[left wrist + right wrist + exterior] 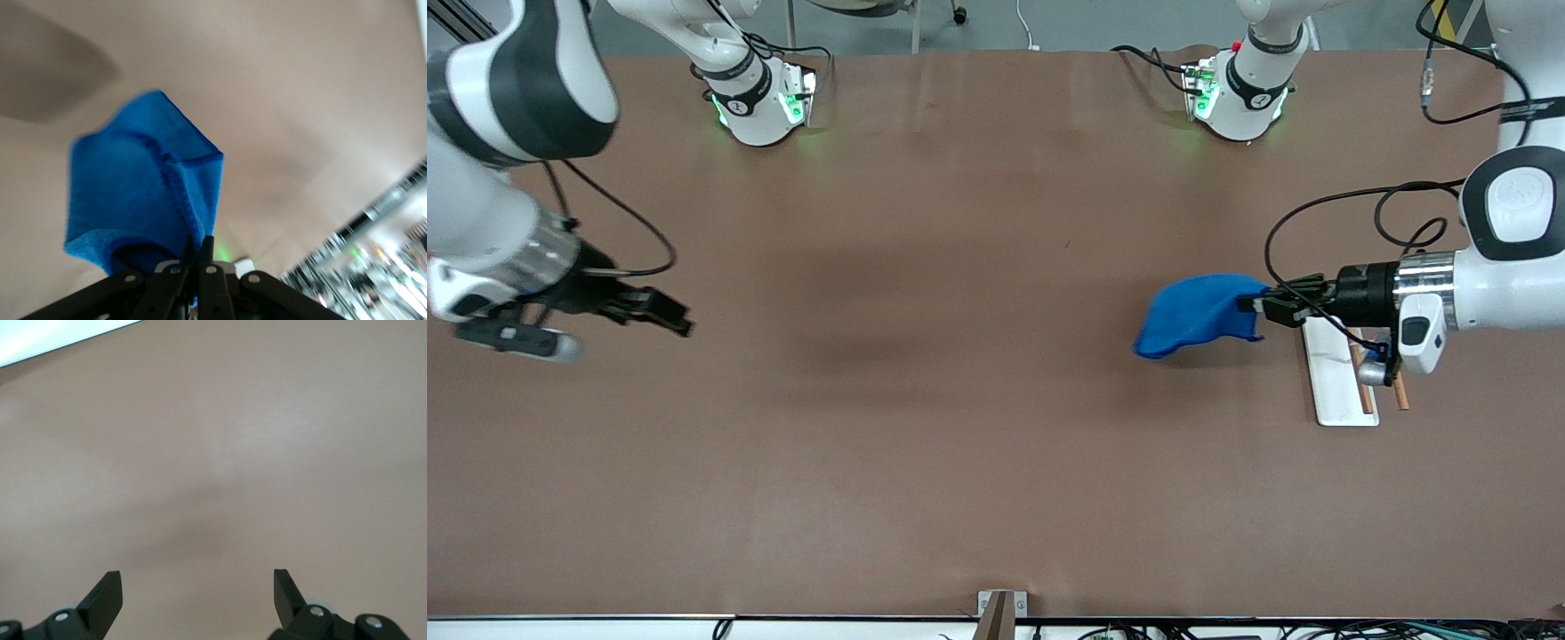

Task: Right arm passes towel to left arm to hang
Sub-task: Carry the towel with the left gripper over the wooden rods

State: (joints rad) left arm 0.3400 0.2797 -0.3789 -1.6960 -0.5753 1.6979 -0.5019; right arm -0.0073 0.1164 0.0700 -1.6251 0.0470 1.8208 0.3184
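The blue towel (pixel 1193 315) hangs in the air above the table toward the left arm's end, bunched and drooping. My left gripper (pixel 1264 300) is shut on one edge of it and holds it up beside a white rack. In the left wrist view the towel (pixel 143 187) spreads out from my pinched fingers (pixel 208 250). My right gripper (pixel 680 322) is open and empty, up over the table at the right arm's end, well away from the towel. In the right wrist view its fingers (pixel 107 593) stand wide apart over bare table.
A white flat rack base (pixel 1336 373) with brown wooden rails (pixel 1360 378) lies under the left arm's wrist. A small metal bracket (pixel 1000 609) sits at the table's front edge. Both arm bases stand along the table's farthest edge.
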